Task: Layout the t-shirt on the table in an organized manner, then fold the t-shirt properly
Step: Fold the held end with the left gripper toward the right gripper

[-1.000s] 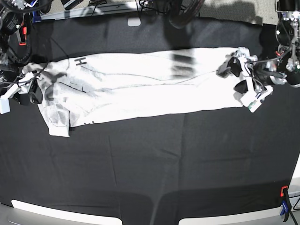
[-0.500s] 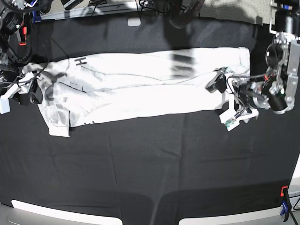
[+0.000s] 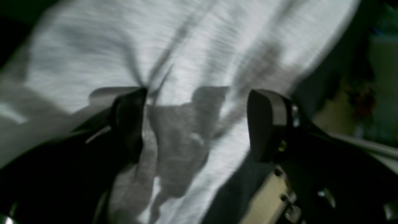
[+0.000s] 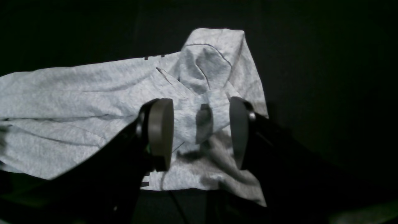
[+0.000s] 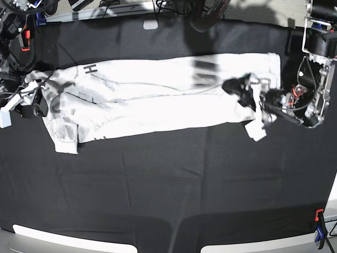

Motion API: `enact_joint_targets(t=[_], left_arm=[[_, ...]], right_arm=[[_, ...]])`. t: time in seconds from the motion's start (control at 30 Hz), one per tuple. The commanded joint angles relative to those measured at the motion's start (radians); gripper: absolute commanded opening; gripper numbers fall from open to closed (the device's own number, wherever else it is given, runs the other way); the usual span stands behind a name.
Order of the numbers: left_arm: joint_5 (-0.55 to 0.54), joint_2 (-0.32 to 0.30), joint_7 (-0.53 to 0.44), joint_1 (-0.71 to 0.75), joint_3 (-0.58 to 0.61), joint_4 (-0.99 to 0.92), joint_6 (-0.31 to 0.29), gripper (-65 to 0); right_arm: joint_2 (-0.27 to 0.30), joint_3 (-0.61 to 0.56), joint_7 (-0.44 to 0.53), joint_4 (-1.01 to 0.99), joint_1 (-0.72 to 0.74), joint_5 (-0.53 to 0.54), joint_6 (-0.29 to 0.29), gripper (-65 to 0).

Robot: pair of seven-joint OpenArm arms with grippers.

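My left gripper [image 5: 243, 94] hangs open over the t-shirt [image 5: 158, 97]; my right gripper [image 4: 200, 133] waits open, to stretch it flat.

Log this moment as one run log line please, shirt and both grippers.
t-shirt: long folded strip on table | left gripper: open over shirt end | right gripper: open over bunched sleeve end

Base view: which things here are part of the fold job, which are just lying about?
Part of the job:
- t-shirt, spread lengthwise
- table, black cloth
- left gripper, open over the shirt's end
- right gripper, open above the other end

Lying about:
- clamp at the table edge
- cables behind the table
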Motion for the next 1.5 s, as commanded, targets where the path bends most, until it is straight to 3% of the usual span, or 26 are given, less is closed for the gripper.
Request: enact_joint_targets(t=[0.0,0.37,0.57,0.87,0.97,1.17,1.47], left_arm=[[-0.052,-0.01,-0.003,-0.023,-0.005,0.027,-0.006,-20.3],[-0.054,-0.015,-0.003,-0.017,-0.006,0.079,-0.006,-20.3],[0.011,-0.015,-0.003,0.024,-0.006,0.079,-0.006,-20.3],[-0.165,-0.016,-0.003,0.05,-0.006,0.154,-0.006,-20.3],[-0.167,-0.016,-0.003,0.075,-0.006,0.178,-0.006,-20.3],[-0.04,-0.016,-0.003,0.136,-0.006,0.177,-0.006,-20.3],[-0.132,-0.016,-0.003,0.144,-0.006,0.178,-0.006,-20.3]], right_arm=[[0.019,0.005,0.024,0.016,0.008,0.014,0.008,-36.6],[0.02,0.005,0.023,0.016,0.008,0.013,0.008,-36.6],[0.019,0.005,0.024,0.016,0.008,0.014,0.008,-36.6],[0.02,0.005,0.023,0.016,0.008,0.008,0.008,-36.6],[0.02,0.005,0.023,0.016,0.008,0.006,0.008,-36.6],[0.019,0.005,0.024,0.016,0.008,0.007,0.008,-36.6],[0.02,0.005,0.023,0.016,0.008,0.007,0.009,-36.6]])
